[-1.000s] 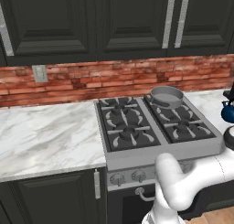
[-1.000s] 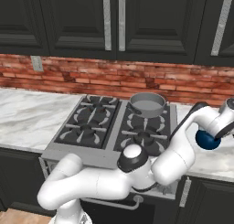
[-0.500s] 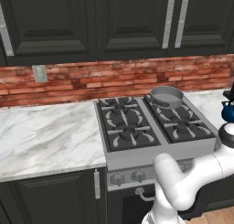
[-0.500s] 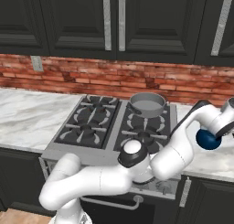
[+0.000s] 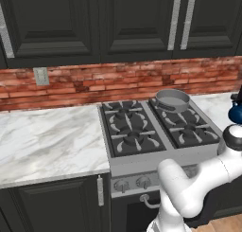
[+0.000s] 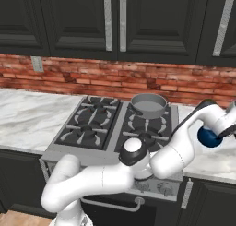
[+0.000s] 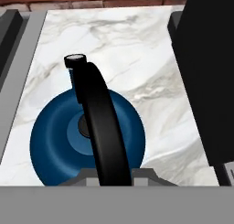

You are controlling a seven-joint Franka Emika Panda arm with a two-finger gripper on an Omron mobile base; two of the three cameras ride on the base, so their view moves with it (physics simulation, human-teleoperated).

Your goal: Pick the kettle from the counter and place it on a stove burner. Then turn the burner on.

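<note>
The hand [image 7: 108, 182] is closed on the black handle of the kettle [image 7: 59, 141], which is just off the counter [image 7: 137, 58] directly below, handle arch running 12-to-6, burners [image 6: 143, 123] toward 9 o'clock.

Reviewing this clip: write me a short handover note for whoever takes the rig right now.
Gripper: shut on the kettle handle.
Kettle: just off the counter, right of the stove; slightly lifted.
Pan: on the back right burner.
Done: reach and grasp.
Left: keep lifting the kettle, set it on a free burner, such as the front right one, then turn that burner on.
</note>
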